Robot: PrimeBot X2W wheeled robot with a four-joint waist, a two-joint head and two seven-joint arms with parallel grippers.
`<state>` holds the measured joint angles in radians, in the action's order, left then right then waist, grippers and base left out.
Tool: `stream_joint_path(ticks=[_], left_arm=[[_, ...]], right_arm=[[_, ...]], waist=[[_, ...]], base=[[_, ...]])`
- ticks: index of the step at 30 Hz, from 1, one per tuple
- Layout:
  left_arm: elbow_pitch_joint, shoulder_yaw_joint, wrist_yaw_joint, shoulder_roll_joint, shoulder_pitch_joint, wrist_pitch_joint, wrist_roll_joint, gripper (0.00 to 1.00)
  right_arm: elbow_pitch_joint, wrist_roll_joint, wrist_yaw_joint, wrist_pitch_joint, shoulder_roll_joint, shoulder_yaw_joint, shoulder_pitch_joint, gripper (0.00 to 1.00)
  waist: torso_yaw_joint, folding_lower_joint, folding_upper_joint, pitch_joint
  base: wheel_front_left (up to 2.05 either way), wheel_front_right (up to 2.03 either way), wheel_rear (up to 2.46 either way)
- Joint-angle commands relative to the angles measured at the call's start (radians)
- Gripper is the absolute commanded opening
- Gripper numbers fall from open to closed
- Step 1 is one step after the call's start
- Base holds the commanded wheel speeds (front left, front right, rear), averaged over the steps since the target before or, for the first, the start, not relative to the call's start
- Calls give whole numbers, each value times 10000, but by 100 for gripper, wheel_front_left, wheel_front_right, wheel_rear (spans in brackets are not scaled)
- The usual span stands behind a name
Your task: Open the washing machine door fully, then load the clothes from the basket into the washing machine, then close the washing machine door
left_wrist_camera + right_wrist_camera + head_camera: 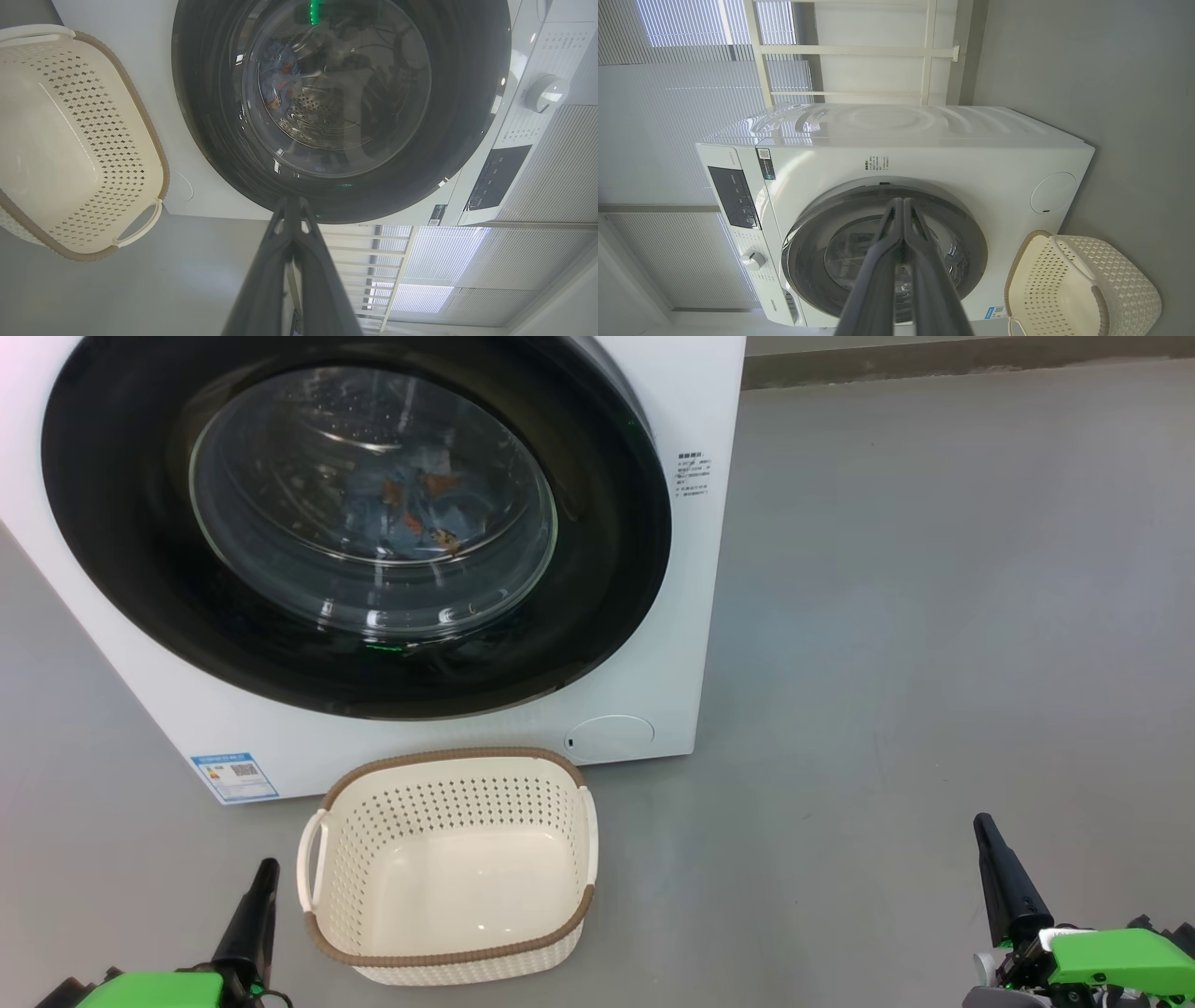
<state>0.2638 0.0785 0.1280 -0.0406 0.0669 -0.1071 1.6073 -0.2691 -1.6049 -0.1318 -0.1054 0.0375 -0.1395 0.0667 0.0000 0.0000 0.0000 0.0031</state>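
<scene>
1. The washing machine [672,616], a big white glossy box, is taken as the landmark; a small blue label [233,777] and a round flap [611,737] are set low on its front.
2. The washing machine door [112,569] is seen shut flat against that front; a wide glossy black rim is wrapped round a bulging clear glass bowl.
3. The clothes [420,509] are seen through the glass, inside the machine's perforated steel drum [308,109]; light blue fabric with orange-brown figures is made out.
4. The basket [448,754], a rounded rectangle of cream-white perforated plastic with a brown woven-look rim, is set on the smooth grey floor [887,616] just before the machine; its bare bottom is exposed.
5. The left gripper [269,864] is held before the machine's label side; its long dark fingers are pressed together on nothing.
6. The right gripper [982,821] is held well out beyond the flap-side corner; its jaws are likewise closed and unladen.
</scene>
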Motion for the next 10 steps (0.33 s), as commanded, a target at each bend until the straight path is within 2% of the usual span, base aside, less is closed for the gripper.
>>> stream_joint_path(ticks=[1,10], left_arm=[[-186,352,27,-105,411,-60,13,0],[-186,353,27,-104,412,-62,12,0]], right_arm=[[244,-39,11,-77,127,259,412,0],[244,-39,11,-77,127,259,412,0]], waist=[[1,0,0,0],[1,0,0,0]], base=[[0,0,0],[0,0,0]])
